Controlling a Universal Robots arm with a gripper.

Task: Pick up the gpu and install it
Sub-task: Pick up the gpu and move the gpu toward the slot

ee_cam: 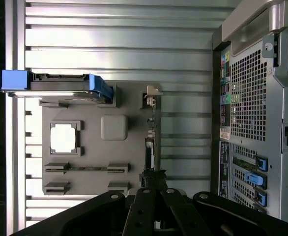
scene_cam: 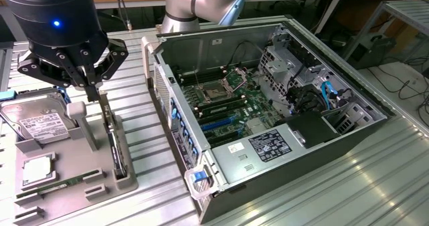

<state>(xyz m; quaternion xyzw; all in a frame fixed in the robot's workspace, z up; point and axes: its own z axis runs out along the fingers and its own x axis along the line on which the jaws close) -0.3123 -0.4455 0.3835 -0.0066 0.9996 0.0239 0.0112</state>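
Note:
The gpu (scene_cam: 112,135) is a thin black card standing on edge in a slot along the side of the grey holder tray (scene_cam: 100,160) nearest the computer. In the wrist view the gpu (ee_cam: 152,150) shows edge-on, with its pale bracket at the far end. My gripper (scene_cam: 92,88) hangs just above the card's far end in the exterior view, fingers shut together. I see nothing lifted between them. In the wrist view the gripper (ee_cam: 154,176) lines up over one end of the card. The open computer case (scene_cam: 221,32) lies to the exterior view's right, with the motherboard (scene_cam: 228,105) exposed.
The tray (ee_cam: 90,147) also carries a silver hard drive (scene_cam: 40,118), a square processor chip (scene_cam: 38,168) and a green memory stick (scene_cam: 60,183). A pale post (scene_cam: 77,120) rises from the tray beside the gripper. Everything rests on a ribbed metal table (scene_cam: 335,186).

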